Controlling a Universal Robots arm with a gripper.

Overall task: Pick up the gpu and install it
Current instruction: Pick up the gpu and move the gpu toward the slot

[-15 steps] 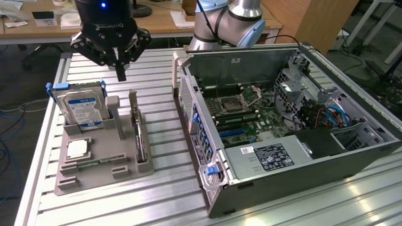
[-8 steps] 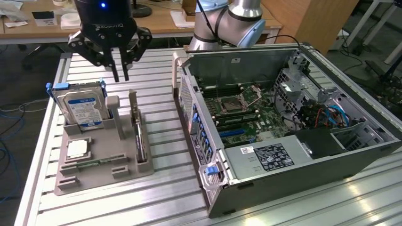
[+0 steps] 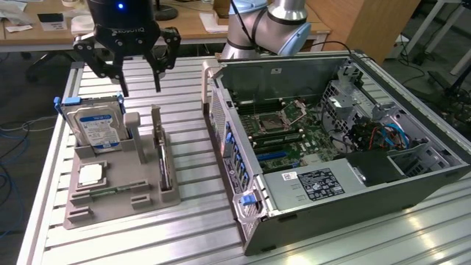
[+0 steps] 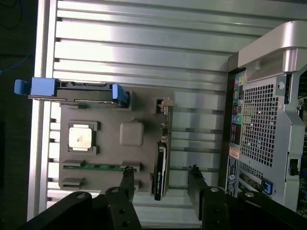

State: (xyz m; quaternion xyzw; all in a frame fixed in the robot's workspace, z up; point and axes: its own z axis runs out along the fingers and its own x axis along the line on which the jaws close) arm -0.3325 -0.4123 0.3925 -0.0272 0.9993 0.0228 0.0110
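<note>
The gpu [image 3: 160,150] stands on edge in a slot of the grey holder [image 3: 118,207], a thin dark card with its silvery bracket at the far end. In the wrist view the gpu [image 4: 160,163] is seen edge on, lying between the two black fingers [image 4: 127,181]. My gripper [image 3: 140,83] hangs open above the holder's far end, well clear of the card and holding nothing. In the wrist view my gripper [image 4: 160,184] straddles the card's line with its jaws wide apart.
In the same holder [image 4: 132,158] stand a silver hard drive [image 3: 96,128] with blue clips, a square processor chip [image 3: 90,174] and a green memory stick [image 3: 110,191]. An open computer case [image 3: 331,143] lies on the slatted metal table [image 3: 184,237] at the exterior view's right.
</note>
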